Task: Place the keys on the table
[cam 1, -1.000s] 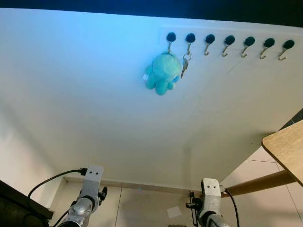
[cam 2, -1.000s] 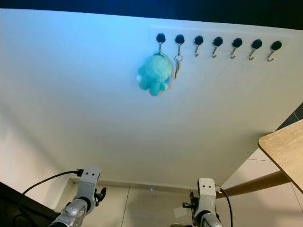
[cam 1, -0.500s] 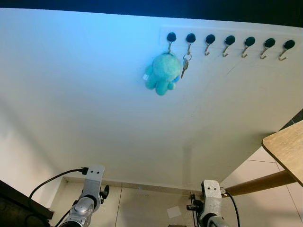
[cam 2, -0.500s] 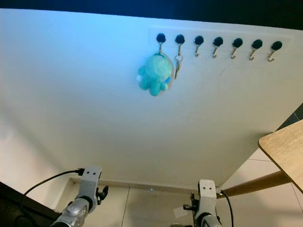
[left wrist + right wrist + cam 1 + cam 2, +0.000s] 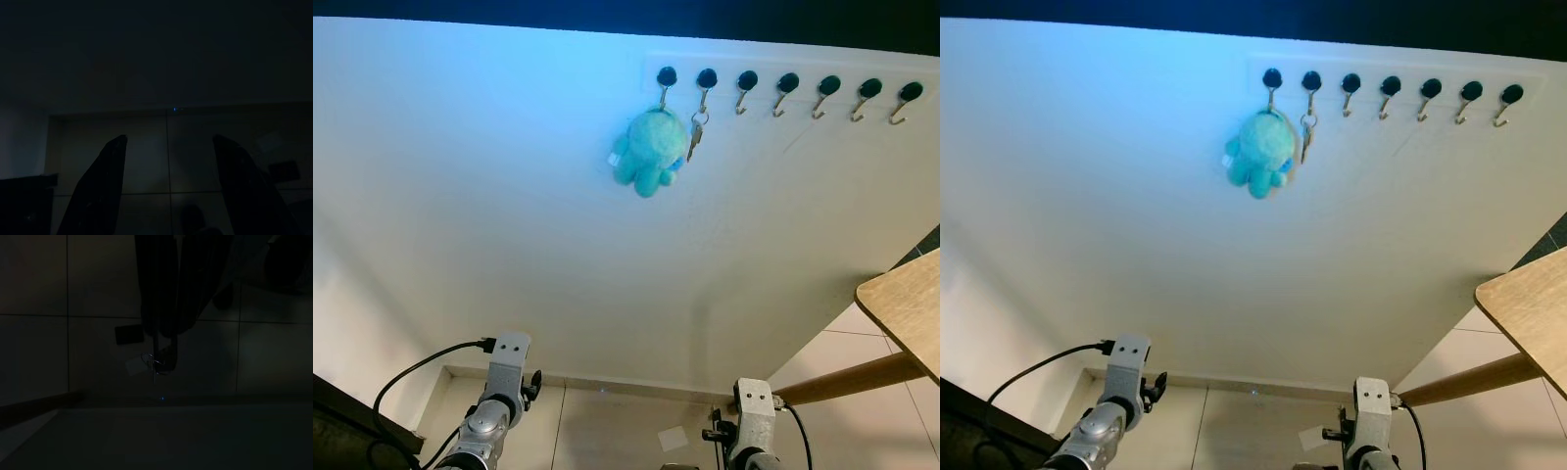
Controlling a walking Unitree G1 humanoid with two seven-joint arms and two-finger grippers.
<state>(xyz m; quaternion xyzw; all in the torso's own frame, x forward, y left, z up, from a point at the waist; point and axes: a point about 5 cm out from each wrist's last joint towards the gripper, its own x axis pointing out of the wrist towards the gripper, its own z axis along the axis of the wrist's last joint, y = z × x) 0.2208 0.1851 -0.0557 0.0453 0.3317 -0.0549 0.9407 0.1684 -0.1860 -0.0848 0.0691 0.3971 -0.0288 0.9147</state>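
Observation:
In the dark right wrist view my right gripper (image 5: pixel 164 333) points down at a tiled floor with its fingers together. A small glinting metal ring with what looks like keys (image 5: pixel 155 364) dangles from its tips. The left gripper (image 5: pixel 168 139) is open over the floor, with nothing between its fingers (image 5: pixel 110 166). Both silver wrists sit low in the head views, left (image 5: pixel 499 397) and right (image 5: pixel 752 416). The light wooden table (image 5: pixel 906 299) juts in at the right edge.
A white wall stands in front with a rail of hooks (image 5: pixel 788 83) up high. A teal plush keychain (image 5: pixel 651 149) hangs from the first hook and a key (image 5: pixel 696 137) from the second. A white scrap (image 5: pixel 673 438) lies on the tiles below.
The left wrist has risen slightly and the right wrist has sunk a little. The wall, hooks and table have not moved.

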